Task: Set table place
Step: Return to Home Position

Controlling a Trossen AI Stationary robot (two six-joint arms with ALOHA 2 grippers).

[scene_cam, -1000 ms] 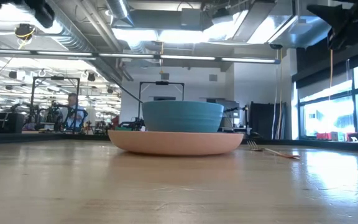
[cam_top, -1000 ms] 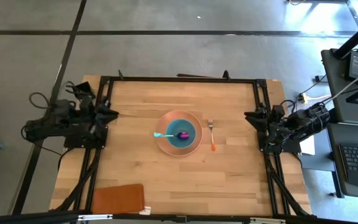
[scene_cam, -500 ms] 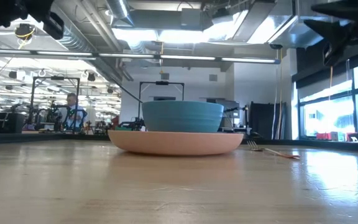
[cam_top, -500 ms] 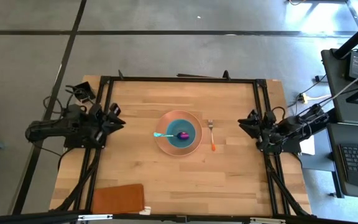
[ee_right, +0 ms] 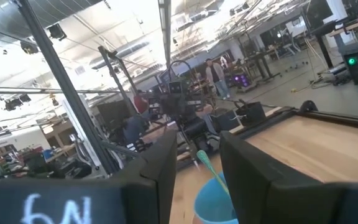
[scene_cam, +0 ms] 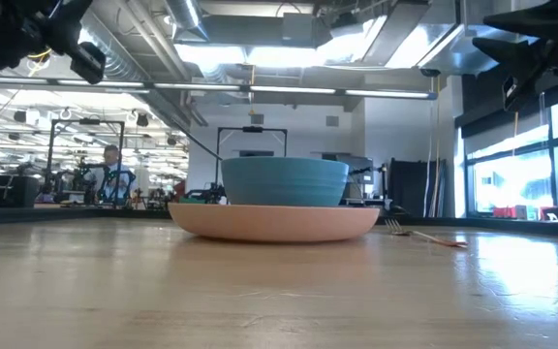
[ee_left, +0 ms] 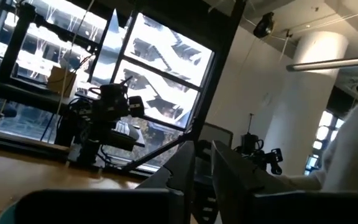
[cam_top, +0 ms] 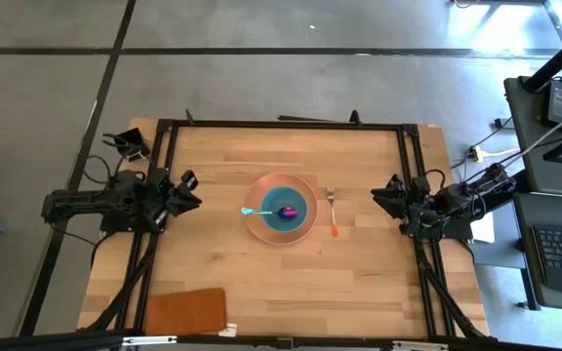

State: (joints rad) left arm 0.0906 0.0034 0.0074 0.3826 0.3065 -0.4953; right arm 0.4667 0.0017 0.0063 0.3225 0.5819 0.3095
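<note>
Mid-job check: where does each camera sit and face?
High: above the table, looking straight down; left claw and right claw show.
Low: tabletop height, level toward plate and bowl; left arm and right arm overhead.
Left wrist: on left arm, facing the right arm; left claw shows.
Right wrist: on right arm, facing bowl and spoon; right claw shows.
Shared: low and right wrist both see the bowl.

Plate (cam_top: 255,223): salmon-orange, plain. Bowl (cam_top: 297,218) on plate: teal-blue, same shade inside & out. Spoon (cam_top: 270,211) in bowl: purple head, lighter teal handle. Fork (cam_top: 332,212), right-arm side of plate: grey-silver tines, orange handle. Table (cam_top: 222,258) under plate: light wood planks w/ grain lines; frame (cam_top: 281,124) black. Mat (cam_top: 185,311), near-left of plate at table corner: rust-brown. Left arm (cam_top: 105,207) & right arm (cam_top: 457,203), either side of plate: black.
</note>
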